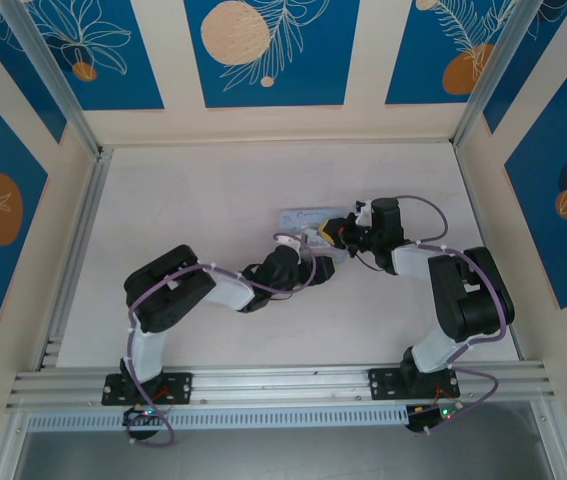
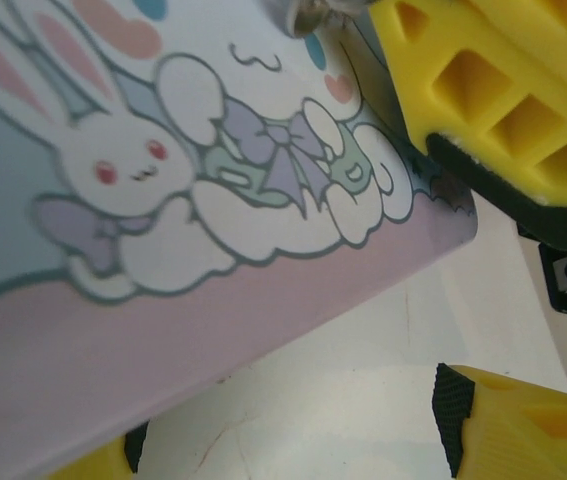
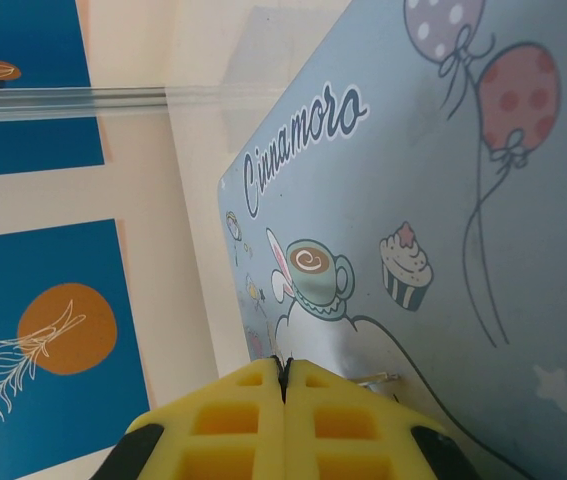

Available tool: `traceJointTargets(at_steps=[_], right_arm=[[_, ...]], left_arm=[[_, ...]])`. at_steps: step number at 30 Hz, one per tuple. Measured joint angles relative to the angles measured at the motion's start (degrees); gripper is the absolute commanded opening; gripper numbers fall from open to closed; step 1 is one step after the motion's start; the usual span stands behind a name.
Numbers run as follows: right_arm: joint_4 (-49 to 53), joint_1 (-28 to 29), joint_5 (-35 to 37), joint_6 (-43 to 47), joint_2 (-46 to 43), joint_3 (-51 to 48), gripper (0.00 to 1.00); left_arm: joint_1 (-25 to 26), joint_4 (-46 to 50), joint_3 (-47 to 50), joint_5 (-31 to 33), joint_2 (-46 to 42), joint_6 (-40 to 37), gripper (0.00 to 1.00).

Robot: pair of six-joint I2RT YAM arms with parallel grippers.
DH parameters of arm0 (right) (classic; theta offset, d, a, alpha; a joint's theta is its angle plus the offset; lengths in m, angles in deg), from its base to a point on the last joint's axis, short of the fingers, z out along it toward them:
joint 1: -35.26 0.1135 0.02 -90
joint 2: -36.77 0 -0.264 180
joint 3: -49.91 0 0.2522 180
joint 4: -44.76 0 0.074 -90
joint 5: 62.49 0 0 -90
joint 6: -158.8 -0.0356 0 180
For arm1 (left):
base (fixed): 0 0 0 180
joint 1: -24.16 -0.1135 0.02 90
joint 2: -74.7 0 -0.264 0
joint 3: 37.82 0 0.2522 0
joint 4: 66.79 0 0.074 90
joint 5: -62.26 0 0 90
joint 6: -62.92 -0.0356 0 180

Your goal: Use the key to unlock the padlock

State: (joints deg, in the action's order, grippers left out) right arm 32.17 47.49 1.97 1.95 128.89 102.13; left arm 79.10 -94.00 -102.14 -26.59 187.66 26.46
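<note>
A: Where were the two arms?

B: Both were extended over the middle of the counter (image 1: 193, 200), meeting at a light-blue tin (image 1: 298, 215). From above, the left fingers (image 1: 318, 266) sat at the tin's near edge. The right fingers (image 1: 325, 237) sat just beyond them, at the tin's right end, and the two sets were close together.

A: How were the left fingers set?

B: Wide. In the left wrist view one yellow finger (image 2: 523, 430) showed at the lower right and the tip of the other at the lower left, with bare counter (image 2: 363, 340) between them. The tin (image 2: 213, 200), its lid printed with a white rabbit and a lilac bow, lay slanted across that view. Its near edge covered part of the lower-left finger, and I could not tell whether they touched.

A: And the right fingers?

B: Pressed together (image 3: 243, 420), with no gap along the seam. They pointed at the tin's lid (image 3: 443, 200), just below a drawn cup and cupcake.

A: The key?

B: A thin pale metal piece that looked like the key (image 3: 378, 380) stuck out just beside the right-hand finger, against the lid. I could not tell whether the fingers gripped it. The left wrist view had the right fingers (image 2: 483, 90) over the tin's far corner, with a bit of grey metal (image 2: 308, 12) by their tip — cut off by the picture's top edge.

A: The padlock?

B: Too small to pick out from above, and I could not name it in either close view.
</note>
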Motion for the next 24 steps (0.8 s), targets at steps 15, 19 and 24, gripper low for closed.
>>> traceJointTargets(at_steps=[15, 19, 24], right_arm=[[-0.02, -0.26, -0.44, 0.02, 0.0, 0.0, 0.0], [-0.02, -0.26, -0.46, 0.02, 0.02, 0.0, 0.0], [-0.09, -0.37, -0.66, 0.02, 0.04, -0.07, 0.0]], left_arm=[[2.1, 2.47, -3.69, 1.88, 0.48, -2.45, 0.69], [2.1, -0.61, -3.69, 1.9, 0.55, 0.31, 0.69], [2.1, -3.45, -3.69, 1.88, 2.23, 3.13, 0.69]])
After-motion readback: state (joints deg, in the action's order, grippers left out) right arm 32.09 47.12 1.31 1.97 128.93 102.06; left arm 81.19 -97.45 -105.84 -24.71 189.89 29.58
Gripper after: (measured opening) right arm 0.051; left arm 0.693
